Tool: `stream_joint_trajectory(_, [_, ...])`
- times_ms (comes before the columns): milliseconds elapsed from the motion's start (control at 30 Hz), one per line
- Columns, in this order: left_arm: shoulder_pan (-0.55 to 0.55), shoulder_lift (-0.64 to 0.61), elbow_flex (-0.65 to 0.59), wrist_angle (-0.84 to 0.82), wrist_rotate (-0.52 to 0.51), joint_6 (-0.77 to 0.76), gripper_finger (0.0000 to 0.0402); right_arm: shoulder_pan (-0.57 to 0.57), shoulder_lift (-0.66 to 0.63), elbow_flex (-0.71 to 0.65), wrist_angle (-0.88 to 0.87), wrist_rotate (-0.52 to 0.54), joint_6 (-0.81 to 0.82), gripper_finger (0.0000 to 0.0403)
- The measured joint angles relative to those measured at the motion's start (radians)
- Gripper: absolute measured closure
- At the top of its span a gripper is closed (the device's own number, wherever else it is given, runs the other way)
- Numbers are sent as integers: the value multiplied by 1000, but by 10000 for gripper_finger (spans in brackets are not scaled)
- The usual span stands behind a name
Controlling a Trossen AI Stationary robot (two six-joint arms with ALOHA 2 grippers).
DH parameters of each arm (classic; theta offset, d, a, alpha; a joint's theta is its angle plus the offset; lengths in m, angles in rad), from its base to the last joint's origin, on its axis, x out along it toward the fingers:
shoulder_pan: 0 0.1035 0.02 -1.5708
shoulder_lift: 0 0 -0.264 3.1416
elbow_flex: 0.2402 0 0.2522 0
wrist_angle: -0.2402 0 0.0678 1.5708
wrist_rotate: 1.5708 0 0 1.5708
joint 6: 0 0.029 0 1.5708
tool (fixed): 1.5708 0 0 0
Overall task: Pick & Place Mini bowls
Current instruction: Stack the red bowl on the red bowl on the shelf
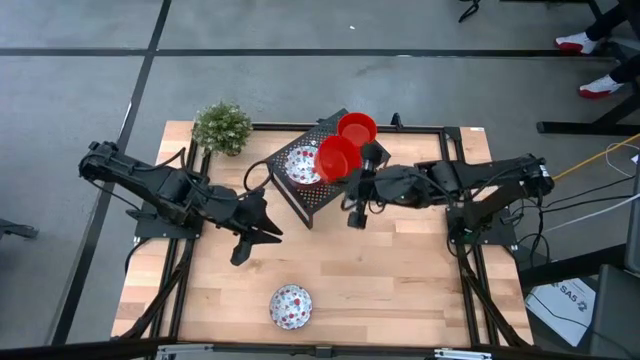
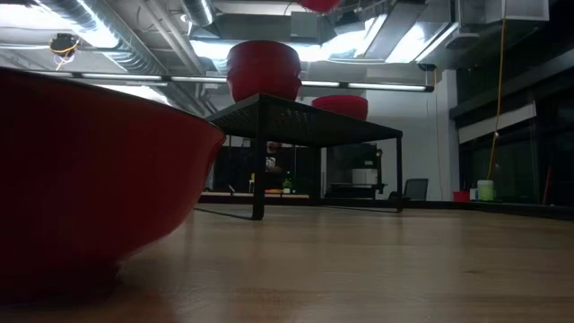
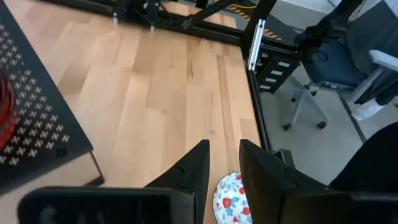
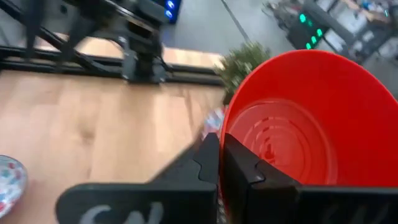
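The right gripper (image 1: 352, 172) hangs over the rack (image 1: 308, 196), its fingers (image 4: 239, 163) pressed together on the rim of a red bowl (image 1: 336, 158), one finger inside the rim and one outside. The held bowl sits just in front of the fingertips, above the rack's top. A second red bowl (image 1: 357, 127) lies just beyond it, at the rack's far corner, and a floral bowl (image 1: 302, 166) rests on the rack beside the held one, toward the left arm. The plant (image 1: 222, 127) stands past the rack at the table's (image 1: 400, 270) far left corner. The left gripper (image 1: 245, 247) hovers over bare wood just off the near left side of the rack, its fingers (image 3: 189, 173) spread a little with nothing between them. Another floral bowl (image 1: 291, 306) lies on the table ahead of that gripper, near the front edge; in the left wrist view it shows just beyond the fingertips (image 3: 234, 199). In the low view a red bowl (image 2: 90, 179) fills the near left, with the rack (image 2: 305, 130) behind it carrying two red bowls.
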Motion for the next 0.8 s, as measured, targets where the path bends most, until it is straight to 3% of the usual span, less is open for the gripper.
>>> stream_joint_trajectory(300, [-14,10,0,0,1,-38,320,-124,-29,0,-141,-7,88,394])
stream_joint_trajectory(567, [-12,43,-1,0,3,-190,320,-254,-29,0,-160,-82,80,394])
stream_joint_trajectory(800, [-12,68,-1,0,4,-197,320,-345,-28,0,-201,-89,77,394])
